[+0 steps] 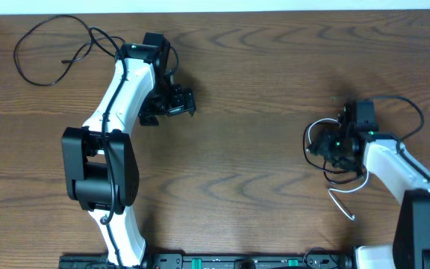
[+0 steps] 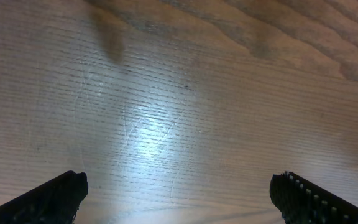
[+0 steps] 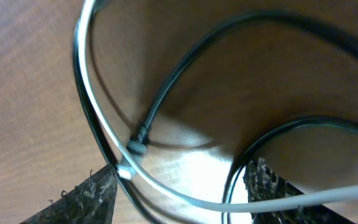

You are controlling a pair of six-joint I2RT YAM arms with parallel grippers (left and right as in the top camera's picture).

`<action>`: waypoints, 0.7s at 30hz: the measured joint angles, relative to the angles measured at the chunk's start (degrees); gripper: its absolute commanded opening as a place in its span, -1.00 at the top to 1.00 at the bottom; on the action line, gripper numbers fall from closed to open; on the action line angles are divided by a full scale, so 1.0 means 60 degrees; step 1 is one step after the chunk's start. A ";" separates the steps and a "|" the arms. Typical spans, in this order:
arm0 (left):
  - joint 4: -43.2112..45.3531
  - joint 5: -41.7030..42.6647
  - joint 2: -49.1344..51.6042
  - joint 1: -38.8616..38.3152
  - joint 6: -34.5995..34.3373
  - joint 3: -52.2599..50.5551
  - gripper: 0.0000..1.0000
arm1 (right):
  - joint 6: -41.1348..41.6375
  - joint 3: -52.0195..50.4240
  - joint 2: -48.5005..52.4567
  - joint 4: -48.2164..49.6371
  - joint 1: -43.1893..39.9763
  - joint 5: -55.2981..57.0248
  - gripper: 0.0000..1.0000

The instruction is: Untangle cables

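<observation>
Three thin cables lie on the surface (image 1: 260, 90): two black and one white. One black cable (image 1: 18, 52) lies well apart from the right arm (image 1: 394, 161). The second black cable (image 3: 169, 84) and the white cable (image 1: 343, 206) lie at that arm's tip. There are two arms, the other being the left arm (image 1: 114, 97), and each has two fingers (image 3: 89, 199).

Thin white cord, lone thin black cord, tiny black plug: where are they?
Thin white cord (image 1: 342, 207): overhead view, its free tail.
Lone thin black cord (image 1: 16, 54): overhead view, loop's left side.
Tiny black plug (image 3: 138, 142): right wrist view, plug body.
</observation>
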 measured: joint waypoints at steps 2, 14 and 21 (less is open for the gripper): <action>-0.0007 0.0004 0.0000 0.0004 0.0000 0.0000 -0.98 | 0.0029 0.0200 0.0211 0.0007 0.0015 0.0029 0.28; 0.0047 0.0004 0.0000 -0.0015 -0.0004 0.0000 -0.98 | -0.0667 0.0772 0.0809 -0.0350 0.0758 0.0182 0.98; 0.0044 0.0004 0.0000 -0.0011 -0.0004 0.0000 -0.97 | -0.0809 0.2546 0.1217 -0.2353 0.1716 -0.0441 0.98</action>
